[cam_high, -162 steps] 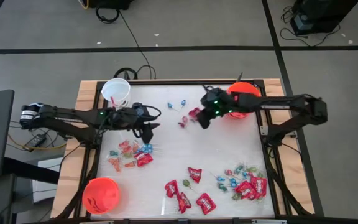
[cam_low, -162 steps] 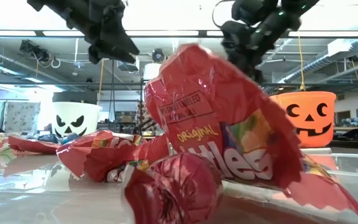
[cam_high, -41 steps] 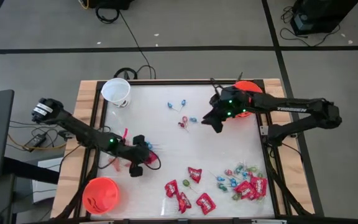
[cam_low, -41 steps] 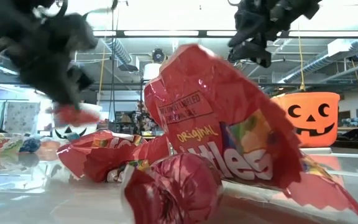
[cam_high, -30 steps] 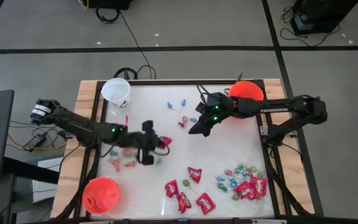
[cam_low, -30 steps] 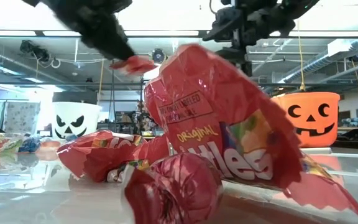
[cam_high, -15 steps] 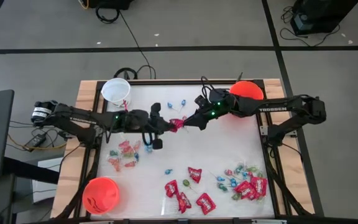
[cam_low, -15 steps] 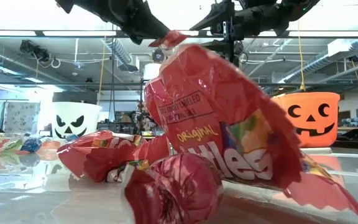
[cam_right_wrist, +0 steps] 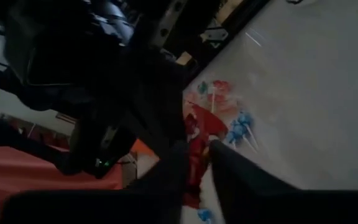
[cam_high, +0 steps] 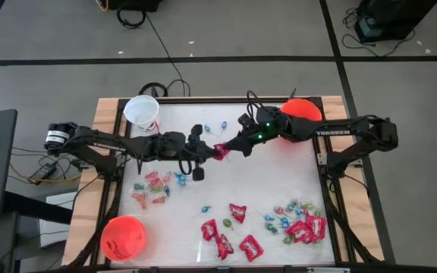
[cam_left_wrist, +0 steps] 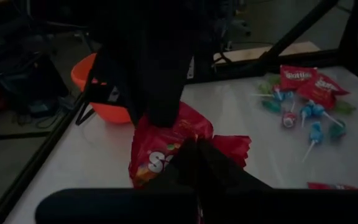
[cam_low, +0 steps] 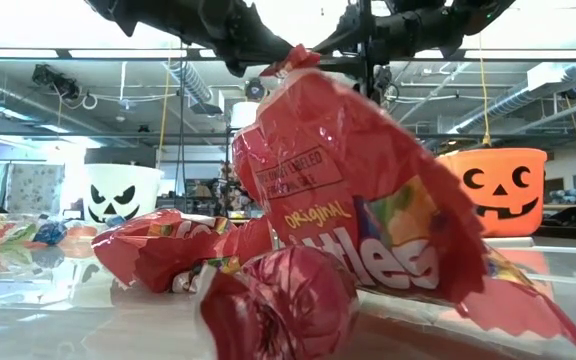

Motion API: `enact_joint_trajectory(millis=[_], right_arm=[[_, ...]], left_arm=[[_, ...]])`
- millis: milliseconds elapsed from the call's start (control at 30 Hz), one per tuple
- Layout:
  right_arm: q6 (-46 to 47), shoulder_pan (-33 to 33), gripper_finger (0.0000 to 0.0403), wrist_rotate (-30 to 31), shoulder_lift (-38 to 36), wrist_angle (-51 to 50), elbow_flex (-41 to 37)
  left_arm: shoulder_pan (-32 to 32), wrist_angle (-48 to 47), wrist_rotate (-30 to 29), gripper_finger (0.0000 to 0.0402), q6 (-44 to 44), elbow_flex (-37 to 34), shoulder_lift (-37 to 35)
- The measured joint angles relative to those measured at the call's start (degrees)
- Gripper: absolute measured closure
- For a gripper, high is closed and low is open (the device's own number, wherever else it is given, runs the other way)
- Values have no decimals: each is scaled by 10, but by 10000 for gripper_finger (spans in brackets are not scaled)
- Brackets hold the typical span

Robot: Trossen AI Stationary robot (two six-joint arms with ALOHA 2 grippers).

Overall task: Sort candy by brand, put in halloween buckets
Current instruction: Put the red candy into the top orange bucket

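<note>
A red candy packet (cam_high: pixel 220 151) hangs above the table's middle, between my two grippers. My left gripper (cam_high: pixel 211 151) reaches it from the left and is shut on it. My right gripper (cam_high: pixel 228 149) meets it from the right, its fingers still closing on the other end. A white bucket (cam_high: pixel 142 112) stands at the far left. One orange bucket (cam_high: pixel 300 110) stands at the far right and another (cam_high: pixel 123 236) at the near left. Loose candy lies in a left pile (cam_high: pixel 154 188), a near right pile (cam_high: pixel 298 224) and a cluster of red packets (cam_high: pixel 230 239). My left gripper pinches the packet's left end (cam_left_wrist: pixel 229 149) between its two fingers, coming about level from the table's left. The packet is lifted clear of the table. My right gripper has the packet's right end (cam_right_wrist: pixel 197 140) between its two fingers, reaching from the table's right. The packet spans the short gap between the two grippers.
A few blue lollipops (cam_high: pixel 218 127) lie on the table just beyond the grippers. In the low view a big red packet (cam_low: pixel 368 200) and a round red sweet (cam_low: pixel 278 300) near the front edge fill the foreground. The raised table frame (cam_high: pixel 319 159) runs along the right side.
My left gripper has carried the red packet from above the left pile toward the table's far right, up to the middle. My right gripper has come a little toward the left to meet it and now has the packet's other end between its fingers.
</note>
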Motion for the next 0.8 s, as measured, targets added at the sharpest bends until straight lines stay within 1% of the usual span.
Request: enact_joint_trajectory(millis=[33, 67, 133, 233, 367, 533, 567, 700, 800], right_arm=[[-8, -1, 375, -2, 0, 0, 0], [-15, -3, 387, -4, 0, 0, 0], [-14, -7, 391, -5, 0, -3, 0], [-14, -18, 396, -5, 0, -11, 0], [-30, -39, 398, -4, -8, -45, 0], [-75, -62, 400, 45, -39, -134, 0], [-85, -67, 400, 57, -48, -157, 0], [-116, -97, 400, 101, -89, -257, 0], [-138, -127, 400, 128, -122, -324, 0]], left_arm=[[0, 1, -6, 394, -2, 0, 0], [0, 3, -10, 390, -4, 0, 0], [3, 8, -23, 379, -26, 0, 0], [12, 8, -25, 356, -67, 0, 0], [25, -23, -26, 320, -119, 0, 0], [39, -74, -26, 288, -201, 0, 0], [42, -88, -22, 285, -212, 0, 0], [56, -143, 22, 282, -250, 0, -1], [72, -207, 38, 283, -285, 0, -1]])
